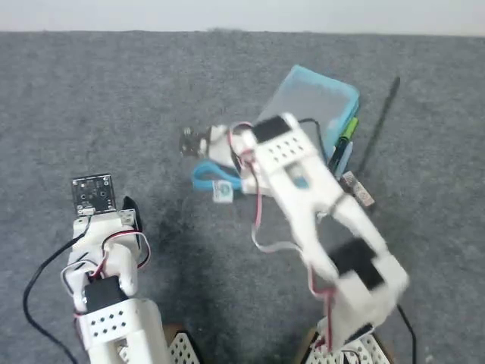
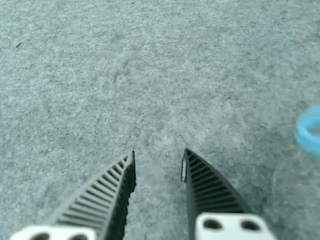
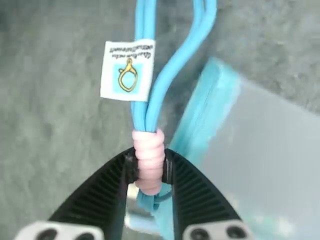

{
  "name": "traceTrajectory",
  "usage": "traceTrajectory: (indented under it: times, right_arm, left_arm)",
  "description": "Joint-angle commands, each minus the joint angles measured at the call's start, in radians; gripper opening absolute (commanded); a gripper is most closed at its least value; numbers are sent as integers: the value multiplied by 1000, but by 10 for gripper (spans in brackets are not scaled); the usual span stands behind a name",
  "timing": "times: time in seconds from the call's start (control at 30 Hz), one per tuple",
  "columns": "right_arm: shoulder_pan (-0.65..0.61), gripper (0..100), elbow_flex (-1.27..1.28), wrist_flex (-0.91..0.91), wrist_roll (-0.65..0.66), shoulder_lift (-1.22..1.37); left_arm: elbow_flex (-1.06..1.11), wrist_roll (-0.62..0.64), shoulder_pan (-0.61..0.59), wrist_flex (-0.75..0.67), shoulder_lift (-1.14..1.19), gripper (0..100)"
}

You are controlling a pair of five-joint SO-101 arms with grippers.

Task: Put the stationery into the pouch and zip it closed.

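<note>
A clear pouch (image 1: 314, 98) with blue trim lies flat on the grey carpet at the back right. A green pen (image 1: 347, 129) and a blue one poke out of its right side. In the right wrist view the pouch (image 3: 260, 150) lies beside my right gripper (image 3: 149, 167), which is shut on a pink bead (image 3: 148, 162) on the pouch's blue cord (image 3: 150, 75). A white tag (image 3: 127, 70) hangs on that cord. From above, the right gripper (image 1: 203, 144) sits left of the pouch, over the cord loop (image 1: 208, 178). My left gripper (image 2: 159, 160) stands open over bare carpet.
A thin black pen (image 1: 379, 125) lies on the carpet right of the pouch, and a small eraser-like block (image 1: 358, 189) lies below it. The left arm (image 1: 106, 250) stands at the front left. A bit of the blue cord (image 2: 307, 131) shows far from the left gripper.
</note>
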Motion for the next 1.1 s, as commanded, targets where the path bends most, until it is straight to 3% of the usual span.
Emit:
traceTrajectory:
  times: [0.0,0.17,0.27,0.37,0.53,0.63,0.77,0.9,1.07]
  right_arm:
    - [12,8,264,-44,180,-318]
    - [13,8,551,-50,371,-578]
    - [19,9,618,-51,361,-616]
    - [51,32,624,-81,259,-610]
    - [77,208,626,-134,-21,-595]
    - [74,266,638,-94,-26,-598]
    - [81,266,664,-76,55,-602]
    - [163,217,664,-79,-129,-602]
    - [400,91,669,-117,-365,-602]
  left_arm:
    - [-47,11,5,-34,-25,150]
    - [-47,11,5,-34,-25,150]
    - [-47,11,5,-32,-25,150]
    - [-47,11,5,-32,-25,150]
    - [-47,11,5,-32,-25,150]
    - [-47,11,6,-32,-25,150]
    - [-47,11,6,-32,-25,150]
    - [-47,11,6,-32,-25,151]
    - [-47,11,11,-32,-25,151]
